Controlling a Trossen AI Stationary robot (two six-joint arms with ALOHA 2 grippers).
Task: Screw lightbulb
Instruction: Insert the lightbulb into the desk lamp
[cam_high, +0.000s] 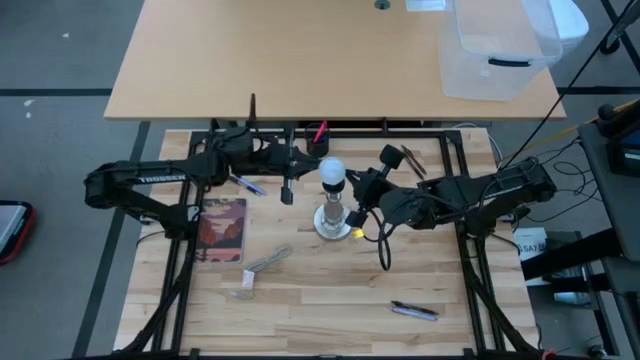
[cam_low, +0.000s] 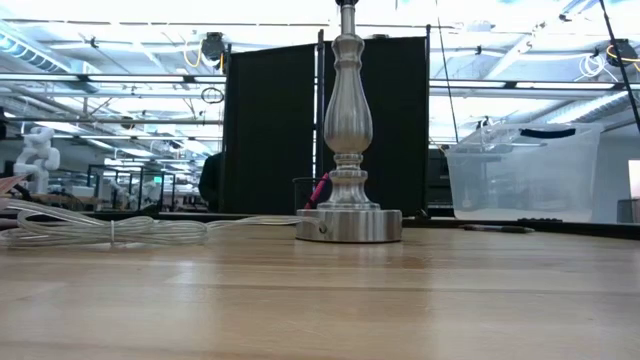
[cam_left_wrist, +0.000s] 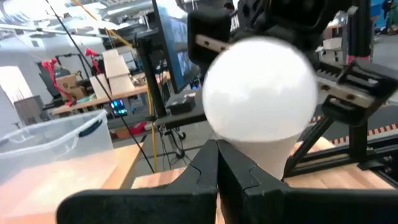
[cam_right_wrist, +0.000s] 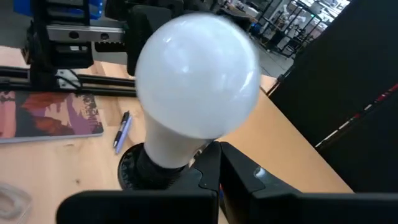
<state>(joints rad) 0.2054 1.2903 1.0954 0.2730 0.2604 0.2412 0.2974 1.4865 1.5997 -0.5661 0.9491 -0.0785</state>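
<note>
Both arms reach inward; left end effector (cam_high: 288, 190) and right end effector (cam_high: 366, 190), closed empty, flank the lightbulb (cam_high: 331, 172)

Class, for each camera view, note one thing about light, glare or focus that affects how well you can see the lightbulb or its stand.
High view: even light, the lightbulb reads as a flat white spot. Low view: bright ceiling lights behind, the stand sharp, its top cut off. Left wrist view: bulb soft-edged, close to the lens. Right wrist view: soft highlights on the globe, the notebook behind still legible.
</note>
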